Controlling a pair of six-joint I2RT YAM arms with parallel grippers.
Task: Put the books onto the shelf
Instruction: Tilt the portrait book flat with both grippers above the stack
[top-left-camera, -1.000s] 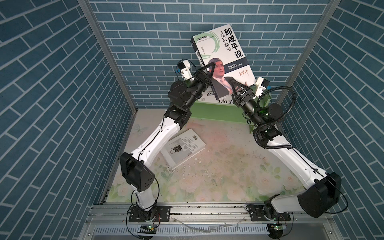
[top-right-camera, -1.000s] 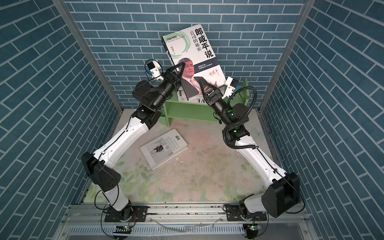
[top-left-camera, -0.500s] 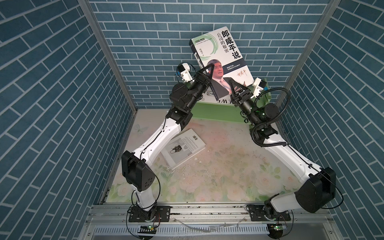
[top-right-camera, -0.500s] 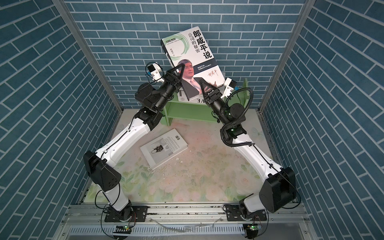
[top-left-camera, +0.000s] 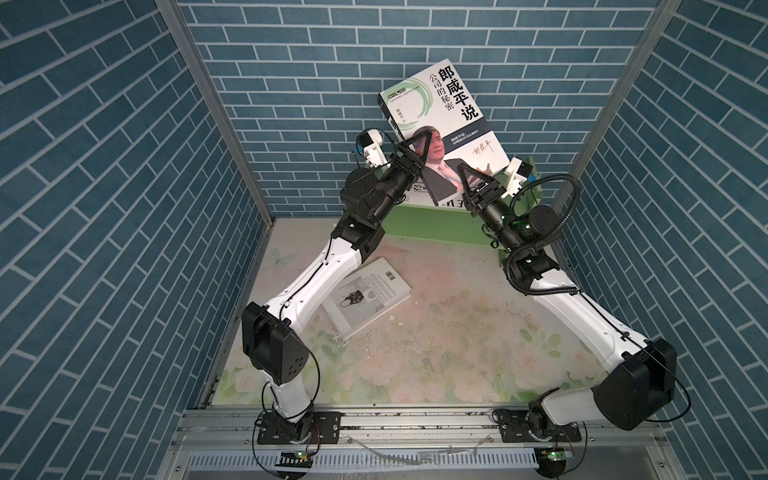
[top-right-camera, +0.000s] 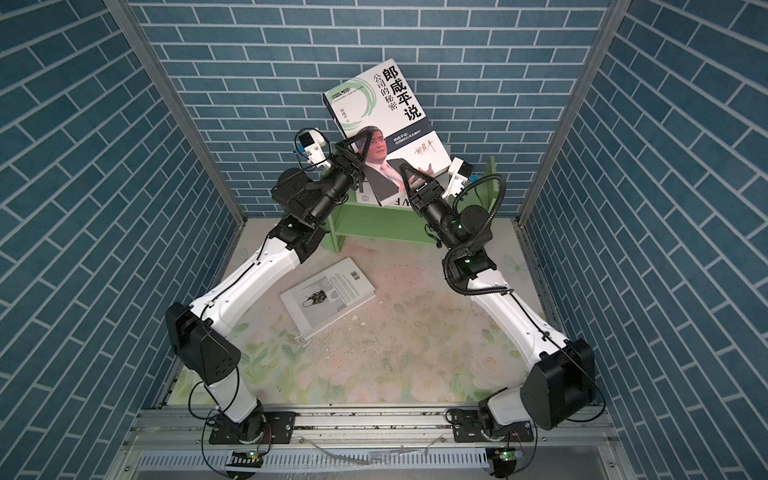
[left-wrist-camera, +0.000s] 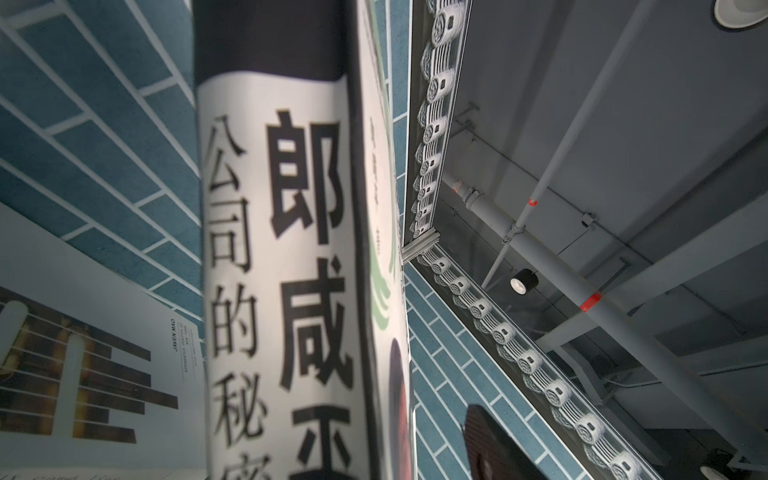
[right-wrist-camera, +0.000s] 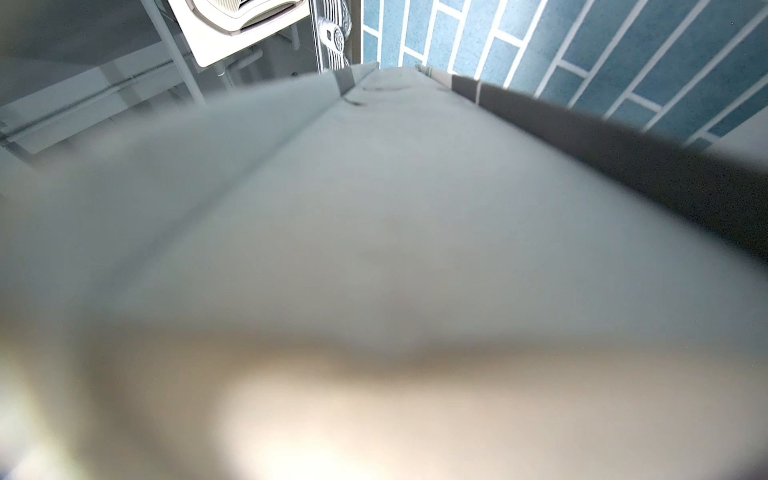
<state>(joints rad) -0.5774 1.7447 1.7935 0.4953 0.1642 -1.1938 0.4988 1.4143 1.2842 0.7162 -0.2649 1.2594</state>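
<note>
Desk (top-left-camera: 457, 353) with a faded floral top carries everything. At its far edge, against the blue brick wall, stands the light green wooden shelf (top-left-camera: 432, 224). Above the shelf, aloft and tilted, is the thick white portrait book with bold black Chinese lettering (top-left-camera: 440, 104). Its long axis rises from the pincers toward the wall, top leaning left. A second white book with a barcode (top-left-camera: 365, 297) lies flat on the desk beside the left arm.

Both arms reach forward and up, elbows bent, wrists over the shelf. The right pincer (top-left-camera: 467, 176) straddles the portrait book's lower edge and appears clamped on it. The left pincer (top-left-camera: 417, 145) sits at the spine, spread. In the left wrist view one finger (left-wrist-camera: 494, 440) stands clear of the cover. The shelf lies straight below the portrait book, so lowering it likely falls to the right arm.
</note>
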